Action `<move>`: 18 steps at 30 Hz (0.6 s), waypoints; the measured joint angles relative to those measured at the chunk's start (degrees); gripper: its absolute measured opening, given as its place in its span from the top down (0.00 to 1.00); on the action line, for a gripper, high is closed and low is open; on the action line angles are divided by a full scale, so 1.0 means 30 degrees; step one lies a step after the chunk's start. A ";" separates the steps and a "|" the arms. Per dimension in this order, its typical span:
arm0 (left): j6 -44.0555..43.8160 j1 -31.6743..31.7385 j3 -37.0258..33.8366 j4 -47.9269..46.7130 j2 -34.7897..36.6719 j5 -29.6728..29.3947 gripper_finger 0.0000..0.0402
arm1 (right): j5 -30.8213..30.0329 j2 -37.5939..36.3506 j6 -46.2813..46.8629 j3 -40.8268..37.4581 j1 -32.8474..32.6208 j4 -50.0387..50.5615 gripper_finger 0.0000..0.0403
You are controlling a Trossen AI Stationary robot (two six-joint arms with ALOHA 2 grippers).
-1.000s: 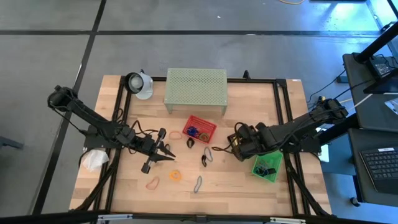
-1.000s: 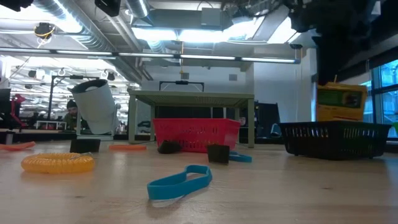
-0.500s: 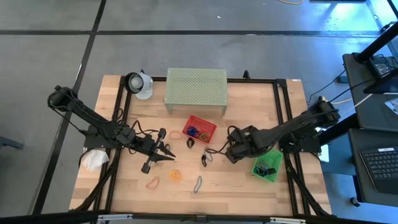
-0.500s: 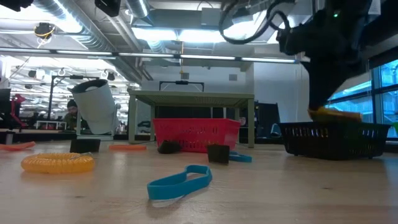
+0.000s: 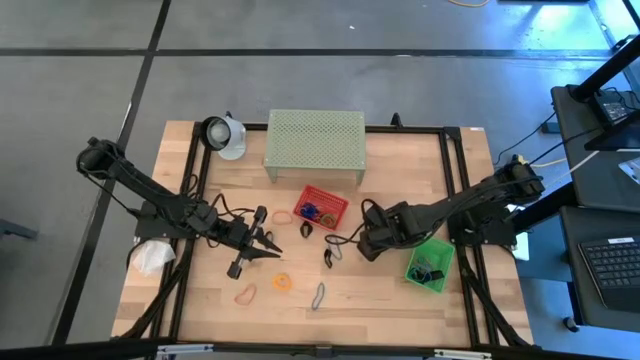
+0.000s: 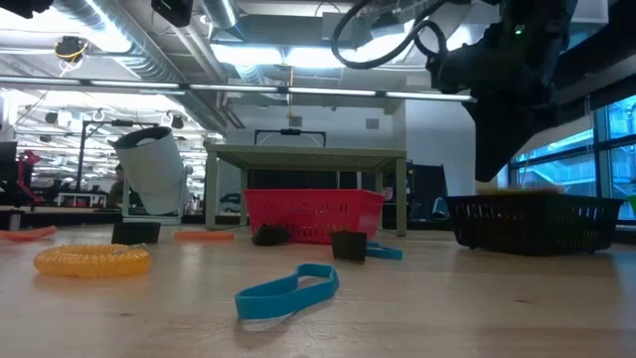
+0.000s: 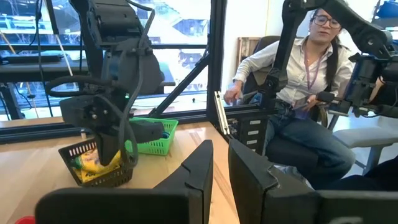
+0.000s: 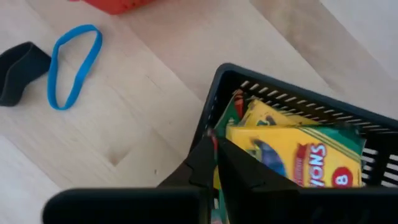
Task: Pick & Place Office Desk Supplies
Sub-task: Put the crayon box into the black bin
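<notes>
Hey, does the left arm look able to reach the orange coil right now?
Probably yes: the orange coil lies on open wood close by the left claw, nothing lying between them.
</notes>
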State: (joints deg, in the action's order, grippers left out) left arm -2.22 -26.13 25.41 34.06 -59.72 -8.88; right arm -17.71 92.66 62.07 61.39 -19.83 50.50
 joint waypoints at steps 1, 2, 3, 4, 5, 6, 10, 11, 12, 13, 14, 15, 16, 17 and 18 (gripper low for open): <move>0.0000 0.0000 0.0000 0.0000 0.0000 0.0000 0.89 | 0.0019 0.0000 -0.0132 0.0000 0.0071 0.0000 0.93; 0.0000 0.0000 0.0000 -0.0007 0.0000 0.0000 0.89 | 0.0108 0.0000 -0.0325 0.0002 0.0143 0.0004 0.93; 0.0000 0.0000 0.0000 0.0000 0.0000 0.0000 0.89 | 0.0187 0.0000 -0.0490 0.0000 0.0220 0.0007 0.92; -0.0007 -0.0005 0.0000 0.0000 0.0000 0.0000 0.89 | 0.0220 0.0000 -0.0673 0.0000 0.0278 0.0000 0.92; -0.0015 0.0000 0.0000 0.0000 0.0000 0.0000 0.89 | 0.0216 0.0000 -0.0860 0.0000 0.0319 0.0000 0.91; -0.0015 0.0000 0.0000 -0.0007 0.0000 0.0000 0.89 | 0.0215 0.0000 -0.0996 0.0000 0.0372 0.0007 0.90; -0.0015 0.0000 0.0000 -0.0006 0.0000 0.0008 0.89 | 0.0215 0.0000 -0.1784 0.0000 0.0536 0.0004 0.86; -0.0015 -0.0007 0.0000 -0.0004 0.0000 0.0044 0.89 | 0.0236 0.0000 -0.2033 0.0000 0.0551 -0.0005 0.84; -0.0022 0.0000 0.0000 -0.0007 0.0000 0.0189 0.89 | 0.0274 0.0000 -0.2306 0.0000 0.0551 -0.0026 0.83; -0.0034 0.0000 0.0000 -0.0007 0.0000 0.0359 0.89 | 0.0274 0.0000 -0.2475 0.0004 0.0551 -0.0087 0.81; -0.0034 -0.0007 0.0000 -0.0007 0.0000 0.0466 0.89 | 0.0282 0.0000 -0.2661 0.0003 0.0551 -0.0149 0.79; -0.0033 -0.0007 0.0000 -0.0007 0.0000 0.0503 0.89 | 0.0323 0.0000 -0.2850 0.0007 0.0551 -0.0201 0.77; -0.0047 -0.0007 0.0000 -0.0007 0.0000 0.0503 0.89 | 0.0512 0.0000 -0.2897 0.0007 0.0551 -0.0219 0.75; -0.0066 -0.0007 0.0000 -0.0007 0.0001 0.0503 0.89 | 0.0779 0.0000 -0.2955 0.0007 0.0551 -0.0242 0.73; -0.0066 -0.0007 0.0000 -0.0015 0.0024 0.0503 0.89 | 0.1130 0.0000 -0.2996 0.0007 0.0545 -0.0289 0.71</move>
State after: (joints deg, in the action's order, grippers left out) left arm -2.42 -26.15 25.41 34.02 -59.65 -7.38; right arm -14.32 92.66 53.08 61.41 -18.19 49.63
